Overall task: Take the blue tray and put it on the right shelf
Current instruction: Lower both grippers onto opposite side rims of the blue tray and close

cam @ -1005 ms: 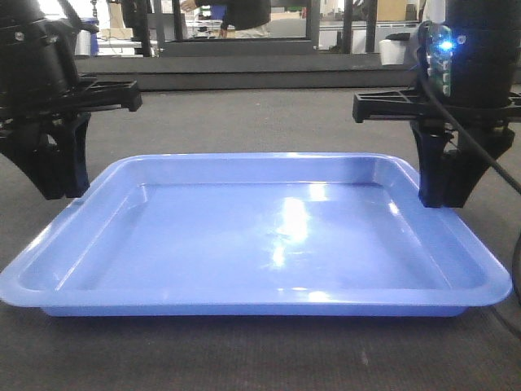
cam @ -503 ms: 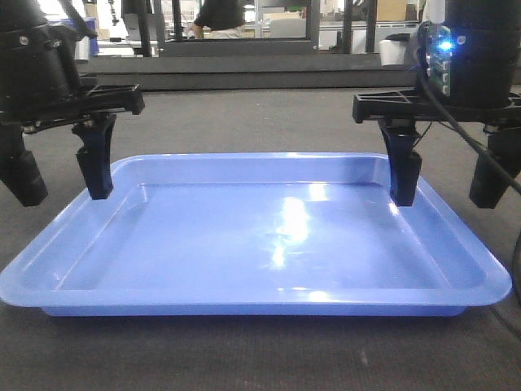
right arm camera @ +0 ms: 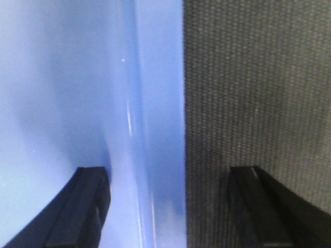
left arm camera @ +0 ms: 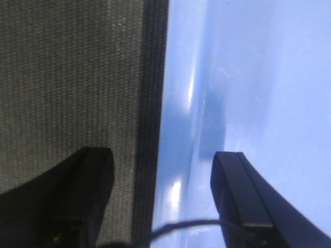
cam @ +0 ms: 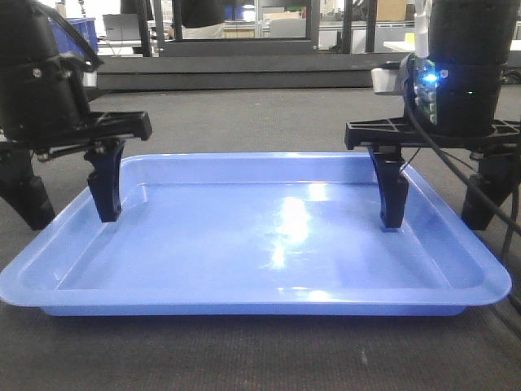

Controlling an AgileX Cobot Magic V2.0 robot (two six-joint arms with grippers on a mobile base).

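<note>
The blue tray (cam: 269,236), wide, shallow and glossy, lies flat on the dark felt table (cam: 260,122). My left gripper (cam: 72,221) is open and straddles the tray's left rim, one finger inside the tray and one outside over the felt. In the left wrist view the left gripper (left arm camera: 163,160) has the rim of the tray (left arm camera: 258,77) running between its fingers without touching them. My right gripper (cam: 435,224) is open astride the right rim in the same way. The right wrist view shows the right gripper (right arm camera: 170,173) with the tray's (right arm camera: 62,77) rim between its fingers. The right shelf is out of view.
A dark raised ledge (cam: 244,73) runs along the far edge of the table. Behind it are rack frames and a person (cam: 202,15). Felt shows all round the tray.
Both grippers have gone from shut to open. They have dropped lower, so that each now straddles a side rim of the tray. The tray has not moved.
</note>
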